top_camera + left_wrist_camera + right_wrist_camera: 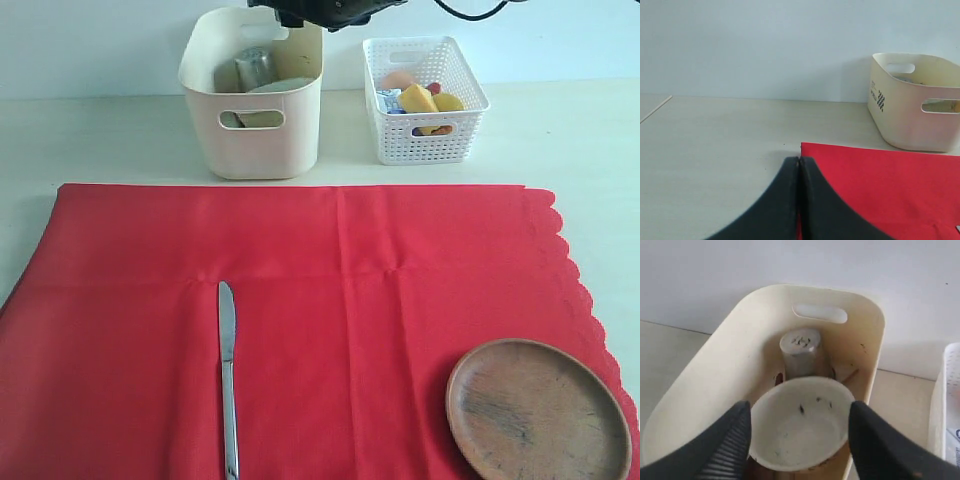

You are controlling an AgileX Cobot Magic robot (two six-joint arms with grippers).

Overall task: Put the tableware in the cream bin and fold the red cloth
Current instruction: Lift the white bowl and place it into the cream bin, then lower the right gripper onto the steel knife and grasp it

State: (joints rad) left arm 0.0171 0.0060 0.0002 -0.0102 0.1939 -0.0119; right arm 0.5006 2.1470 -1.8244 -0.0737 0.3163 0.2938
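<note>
The right gripper [799, 415], jaws part open and empty above the speckled bowl [800, 445] lying in the far cream bin [715, 370], should move back over the red cloth; the left gripper [799, 165] has its jaws closed, empty.

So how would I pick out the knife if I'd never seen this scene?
Start with the big red cloth spread out in front. Left of its middle lies the silver knife, pointing roughly towards the cream bin beyond the cloth. It is long, thin and shiny, unlike the round brown wooden plate, the only other thing on the cloth.
</note>
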